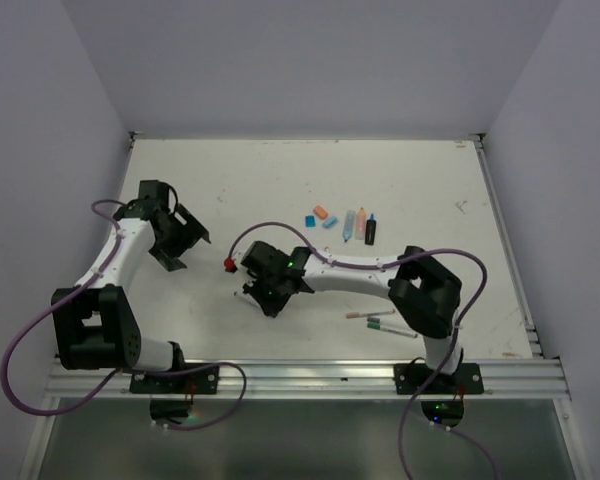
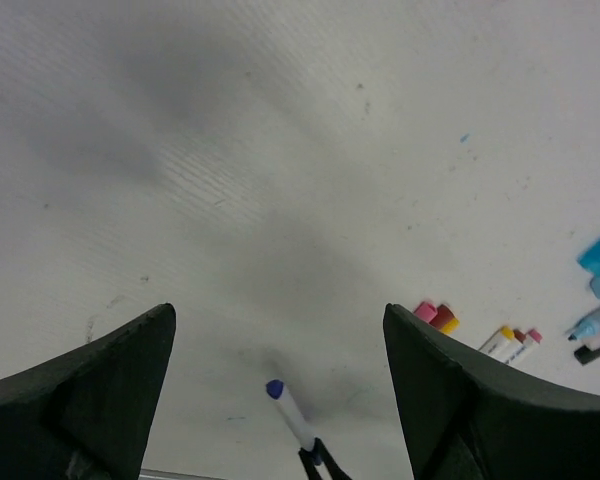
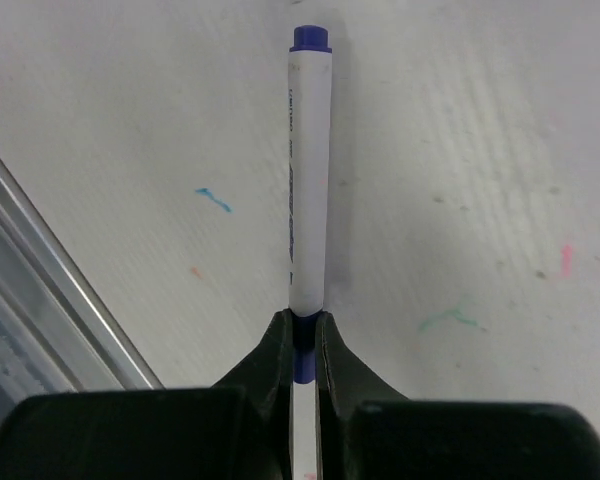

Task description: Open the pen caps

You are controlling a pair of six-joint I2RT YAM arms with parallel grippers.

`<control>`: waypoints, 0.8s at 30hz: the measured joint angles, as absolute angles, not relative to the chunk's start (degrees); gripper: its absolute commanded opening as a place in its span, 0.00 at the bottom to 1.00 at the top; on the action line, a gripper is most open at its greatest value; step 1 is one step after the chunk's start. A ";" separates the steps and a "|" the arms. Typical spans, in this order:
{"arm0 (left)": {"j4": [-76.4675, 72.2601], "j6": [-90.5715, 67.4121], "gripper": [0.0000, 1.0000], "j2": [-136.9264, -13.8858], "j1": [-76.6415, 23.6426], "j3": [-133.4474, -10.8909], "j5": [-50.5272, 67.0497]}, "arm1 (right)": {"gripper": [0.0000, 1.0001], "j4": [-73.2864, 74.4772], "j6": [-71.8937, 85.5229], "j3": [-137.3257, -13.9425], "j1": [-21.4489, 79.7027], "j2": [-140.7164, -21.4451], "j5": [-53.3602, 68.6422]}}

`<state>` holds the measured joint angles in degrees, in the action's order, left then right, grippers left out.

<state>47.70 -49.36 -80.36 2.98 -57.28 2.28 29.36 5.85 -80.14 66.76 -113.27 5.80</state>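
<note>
My right gripper (image 3: 306,318) is shut on the purple cap (image 3: 304,355) of a thin white pen (image 3: 308,180). The barrel sticks straight out ahead of the fingers, just above the table, and ends in a purple plug. In the top view this gripper (image 1: 248,268) is at the table's middle. My left gripper (image 2: 278,315) is open and empty, its fingers wide apart above bare table. It looks at the same pen (image 2: 292,410) from the far side and sits left of it in the top view (image 1: 192,245). Loose pink, red and yellow caps (image 2: 435,317) lie together.
Orange and blue highlighter caps (image 1: 320,216) and uncapped highlighters (image 1: 358,225) lie at the back middle. Three thin pens (image 1: 380,320) lie by the right arm's base. Open pens (image 2: 515,343) lie near the small caps. A metal rail (image 3: 40,260) runs along the near edge.
</note>
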 measured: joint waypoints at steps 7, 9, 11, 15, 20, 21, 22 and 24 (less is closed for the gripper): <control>37.45 -42.92 0.79 -80.36 2.42 -57.30 14.24 | 0.00 29.21 14.59 -77.36 54.46 -101.82 10.11; 33.50 -42.17 0.78 -80.36 1.28 -56.97 17.82 | 0.00 28.97 16.75 -77.32 51.18 -99.48 11.49; 29.87 -42.17 0.78 -80.40 -0.16 -56.38 20.80 | 0.00 28.80 18.41 -77.30 48.86 -98.13 12.38; 23.33 -42.39 0.74 -81.47 -2.85 -55.75 27.86 | 0.00 28.45 21.39 -76.01 46.19 -97.19 13.98; 11.18 -45.45 0.70 -83.48 -6.35 -53.91 37.60 | 0.00 27.92 25.21 -73.80 44.03 -96.64 15.29; 7.44 -46.61 0.69 -83.48 -7.53 -52.60 39.46 | 0.00 27.70 26.04 -73.67 43.46 -96.42 15.64; 4.23 -47.94 0.68 -83.46 -8.64 -51.33 41.23 | 0.00 27.51 26.65 -73.65 42.98 -96.25 15.86; -1.78 -50.54 0.65 -83.46 -10.70 -48.62 44.36 | 0.00 26.81 27.92 -73.65 41.82 -95.53 15.99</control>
<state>-1.78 -50.54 -83.46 -10.70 -48.62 44.36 26.81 27.92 -73.65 41.82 -95.53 15.99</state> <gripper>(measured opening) 0.676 0.056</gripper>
